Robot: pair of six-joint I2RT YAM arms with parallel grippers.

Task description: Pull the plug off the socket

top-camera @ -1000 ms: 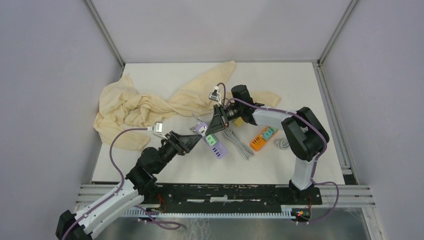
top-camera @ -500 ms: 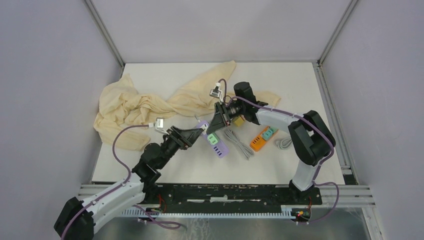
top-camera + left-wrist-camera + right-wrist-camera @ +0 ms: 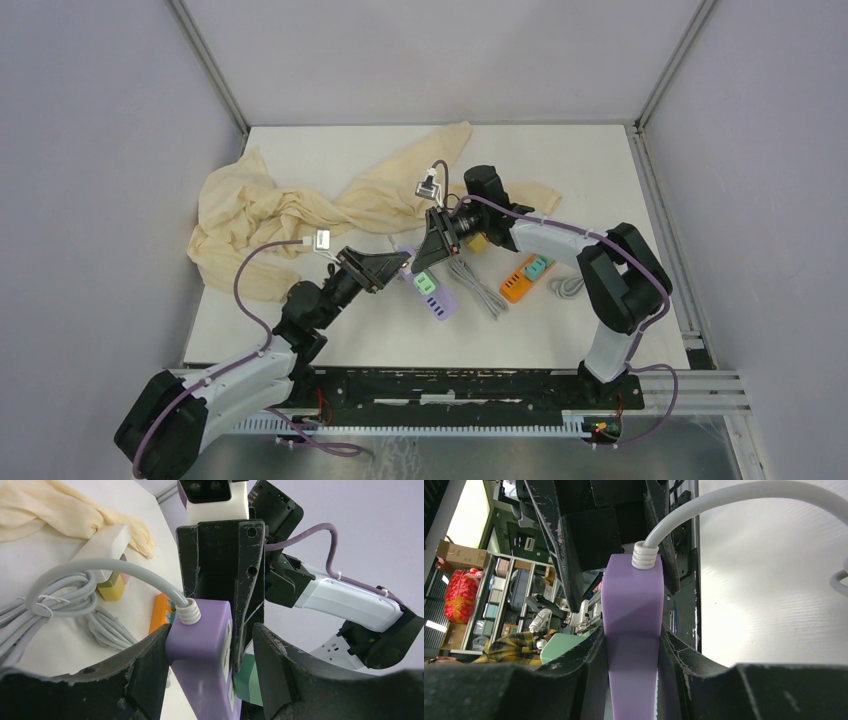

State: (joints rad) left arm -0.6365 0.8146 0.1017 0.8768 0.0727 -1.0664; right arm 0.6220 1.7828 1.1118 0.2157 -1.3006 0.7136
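Observation:
A purple power strip [image 3: 438, 298] is held up above mid-table with a green plug [image 3: 424, 281] in its socket face and a grey cable [image 3: 468, 272] leaving its far end. My right gripper [image 3: 429, 260] is shut on the strip's cable end; in the right wrist view both fingers [image 3: 589, 655] press the purple body [image 3: 633, 610]. My left gripper [image 3: 398, 264] straddles the same end, jaws open. In the left wrist view its left finger [image 3: 150, 665] touches the strip [image 3: 202, 645], while its right finger stands apart, with a right-arm finger between. The green plug [image 3: 247, 680] shows just beyond.
A crumpled cream cloth [image 3: 270, 215] covers the back left of the table. An orange power strip [image 3: 518, 281] with a green plug lies to the right, next to coiled grey cable [image 3: 567, 287]. A yellow-and-white adapter [image 3: 107, 555] sits near the cloth's edge.
My left arm has swung forward and its gripper has come up around the strip's cable end. The right gripper has stayed shut on the strip, shifting only slightly.

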